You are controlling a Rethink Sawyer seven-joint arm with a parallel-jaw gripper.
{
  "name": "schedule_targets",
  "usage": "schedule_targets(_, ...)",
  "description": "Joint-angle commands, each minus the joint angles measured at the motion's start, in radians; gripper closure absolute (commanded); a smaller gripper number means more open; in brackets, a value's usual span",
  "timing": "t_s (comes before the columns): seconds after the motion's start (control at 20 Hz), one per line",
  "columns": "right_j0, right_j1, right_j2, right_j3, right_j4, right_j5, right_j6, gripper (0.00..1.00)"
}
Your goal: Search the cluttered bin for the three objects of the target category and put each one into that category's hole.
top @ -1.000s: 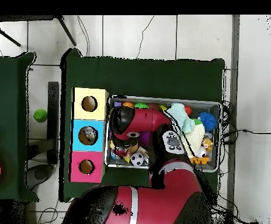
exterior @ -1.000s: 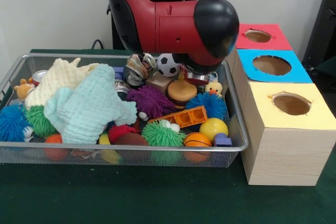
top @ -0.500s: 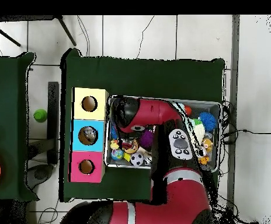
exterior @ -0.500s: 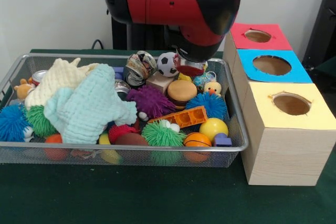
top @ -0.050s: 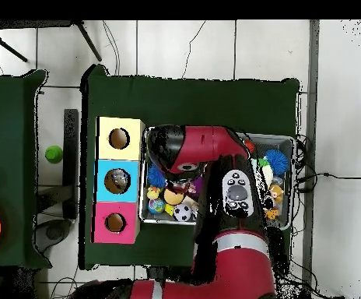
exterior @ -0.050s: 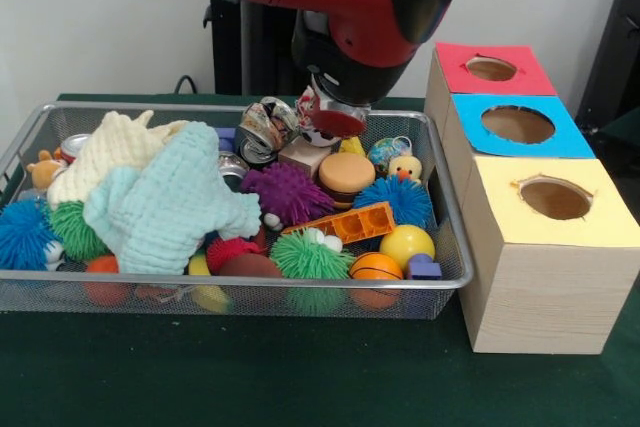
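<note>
One gripper (exterior @ -0.050s: 330,107) hangs above the far middle of the silver wire-mesh bin (exterior @ -0.050s: 300,285), and I cannot tell whether it is clenched or released. A red-and-white rounded thing (exterior @ -0.050s: 337,125) shows at its lower end, possibly a can it carries, though that is not clear.

Just beside it, toward the cloths, lies a crushed printed metal can (exterior @ -0.050s: 262,127). Right under it sit a small wooden block (exterior @ -0.050s: 305,155) and a brown toy burger (exterior @ -0.050s: 347,173), with a purple spiky ball (exterior @ -0.050s: 288,193) nearer the camera. A second crushed can with a red rim (exterior @ -0.050s: 72,145) lies well away, at the bin's far corner behind the cream and mint knitted cloths (exterior @ -0.050s: 165,202).

Cans look like the likely target category. If one is held, it should rise clear of the bin wall before crossing to the wooden boxes beside the bin, with their red-topped hole (exterior @ -0.050s: 491,68), blue-topped hole (exterior @ -0.050s: 518,124) and yellow-topped hole (exterior @ -0.050s: 555,198). It should then be centred over the hole and let go low.

The print on the cans is too small to read, and no other writing shows
</note>
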Motion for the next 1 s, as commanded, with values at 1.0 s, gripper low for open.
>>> schedule_targets(1.0,-0.091,-0.057,0.116,0.119,0.099,-0.291,0.194,1.0)
